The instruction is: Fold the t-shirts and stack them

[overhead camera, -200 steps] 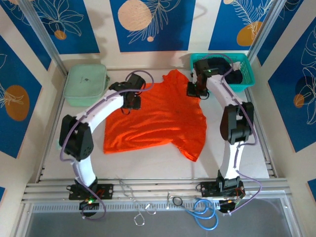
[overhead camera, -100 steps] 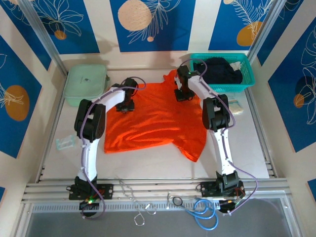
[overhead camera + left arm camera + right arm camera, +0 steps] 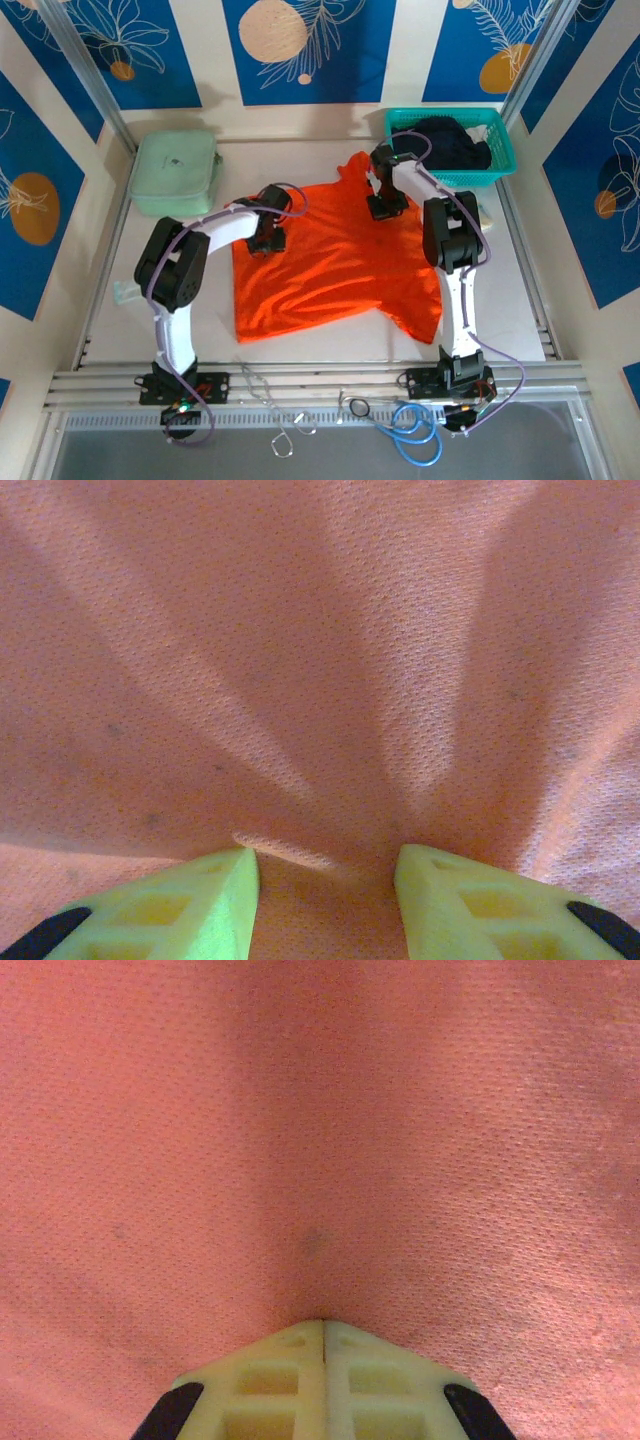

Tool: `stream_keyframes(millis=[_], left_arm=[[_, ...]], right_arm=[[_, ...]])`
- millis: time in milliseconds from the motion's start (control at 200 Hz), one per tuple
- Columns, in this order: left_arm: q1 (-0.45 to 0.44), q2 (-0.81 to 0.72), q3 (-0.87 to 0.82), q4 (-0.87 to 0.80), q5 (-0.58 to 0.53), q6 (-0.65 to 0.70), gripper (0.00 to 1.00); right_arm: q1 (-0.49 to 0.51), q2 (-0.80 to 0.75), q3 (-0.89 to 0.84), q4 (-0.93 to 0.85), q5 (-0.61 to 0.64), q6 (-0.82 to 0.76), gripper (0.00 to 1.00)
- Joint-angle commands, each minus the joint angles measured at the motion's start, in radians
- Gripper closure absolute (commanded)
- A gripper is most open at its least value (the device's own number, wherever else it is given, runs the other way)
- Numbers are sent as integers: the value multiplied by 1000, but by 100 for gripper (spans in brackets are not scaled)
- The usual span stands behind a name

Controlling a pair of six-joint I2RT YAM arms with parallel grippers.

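With the orange shirt (image 3: 330, 260) spread on the worktop (image 3: 520, 310) and the black shirt (image 3: 450, 140) in the basket (image 3: 505, 150), the right gripper (image 3: 322, 1325) (jaws shut empty, pressing on cloth) should hold firm while the left gripper (image 3: 322, 852), jaws half apart astride a pleat, bites deeper before pulling.

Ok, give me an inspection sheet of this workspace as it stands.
Surface: pale flat tabletop.
Job's things: bright orange thin-fabric t-shirt spread crumpled mid-table; black fabric t-shirt heaped in the teal plastic mesh basket, far right.
Clutter: pale green plastic lidded box, far left; small clear packet at left edge.
Grippers: left jaws apart astride an orange fold; right jaws closed, empty, resting on orange fabric.
Cables: blue cable coil and thin wire loops by the front rail.
Surroundings: blue leaf-print wall panels.
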Motion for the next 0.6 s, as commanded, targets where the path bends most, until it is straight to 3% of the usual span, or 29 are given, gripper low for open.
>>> stream_keyframes(millis=[0, 180, 310, 420, 595], left_arm=[[-5, -19, -28, -131, 42, -38, 57], [7, -92, 134, -295, -83, 5, 53], [76, -89, 273, -381, -160, 51, 49], [176, -64, 315, -357, -135, 81, 49], [300, 54, 376, -286, -21, 118, 57]], right_arm=[[-1, -26, -18, -10, -28, -3, 100], [20, -28, 33, -30, -42, 5, 100], [36, -74, 50, -43, -54, 11, 100], [44, -144, 11, -37, -87, 29, 100], [46, -262, -95, -14, -132, 67, 100]])
